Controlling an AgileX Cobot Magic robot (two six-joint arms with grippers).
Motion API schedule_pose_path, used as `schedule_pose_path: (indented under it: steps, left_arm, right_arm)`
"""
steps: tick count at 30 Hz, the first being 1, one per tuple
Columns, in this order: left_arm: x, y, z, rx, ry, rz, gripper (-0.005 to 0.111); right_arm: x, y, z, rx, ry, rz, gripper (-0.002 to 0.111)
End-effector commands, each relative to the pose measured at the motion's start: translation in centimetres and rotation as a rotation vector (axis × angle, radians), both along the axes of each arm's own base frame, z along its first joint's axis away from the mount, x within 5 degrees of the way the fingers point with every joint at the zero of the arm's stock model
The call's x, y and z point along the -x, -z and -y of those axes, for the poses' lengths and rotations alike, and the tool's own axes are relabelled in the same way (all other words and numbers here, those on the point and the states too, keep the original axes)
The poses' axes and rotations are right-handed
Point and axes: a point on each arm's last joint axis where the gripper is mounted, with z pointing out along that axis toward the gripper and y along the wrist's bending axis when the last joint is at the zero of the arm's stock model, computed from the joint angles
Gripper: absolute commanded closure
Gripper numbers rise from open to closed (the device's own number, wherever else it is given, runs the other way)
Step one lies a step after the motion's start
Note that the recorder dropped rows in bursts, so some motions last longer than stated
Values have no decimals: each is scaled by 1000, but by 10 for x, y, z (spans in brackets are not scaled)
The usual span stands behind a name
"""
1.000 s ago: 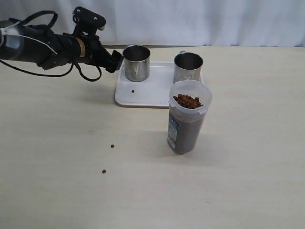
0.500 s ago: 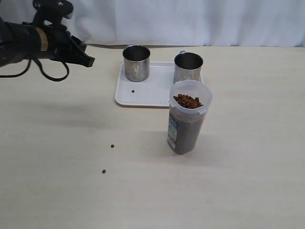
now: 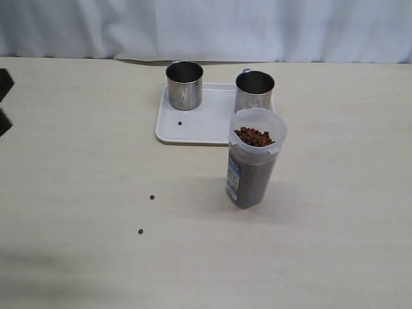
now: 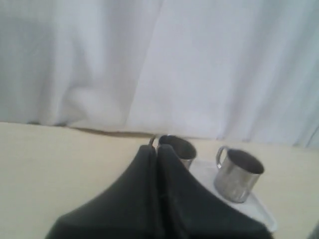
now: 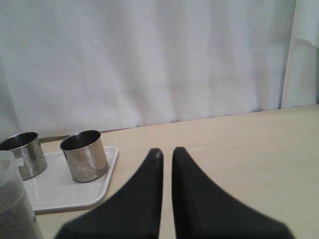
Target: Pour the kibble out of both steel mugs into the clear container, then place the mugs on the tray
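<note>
Two mugs: left mug [image 3: 185, 85], right mug [image 3: 254, 91], upright, mouths up, at tray [image 3: 203, 125] far corners.
Container [image 3: 253, 161]: upright, long axis vertical, on desk [image 3: 84, 167] by tray's near right corner; kibble [image 3: 253, 136] near rim.
Left claw [image 4: 157, 149]: jaws together, empty, apart from mugs.
Right claw [image 5: 167, 152]: jaws together, empty, apart from mugs.

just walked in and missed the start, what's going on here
Nothing is being handled right now. The left steel mug and the right steel mug stand upright on the white tray. The clear container in front of the tray is full of kibble. A stray pellet lies on the tray. The left gripper and the right gripper are both shut and empty, away from everything.
</note>
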Motion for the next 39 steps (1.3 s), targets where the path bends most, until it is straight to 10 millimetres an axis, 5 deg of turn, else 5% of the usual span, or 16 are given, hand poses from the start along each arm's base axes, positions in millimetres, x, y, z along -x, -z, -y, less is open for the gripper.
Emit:
schedule_pose_path:
  steps: [1, 15, 39]
  left_arm:
    - [52, 9, -3, 97, -9, 148, 107]
    - [119, 4, -16, 15, -145, 316, 107]
    - [120, 10, -11, -59, -93, 277, 107]
  right_arm:
    - [0, 1, 0, 11, -3, 2, 103]
    - [0, 1, 0, 11, -3, 2, 103]
    - [0, 1, 0, 11, -3, 2, 103]
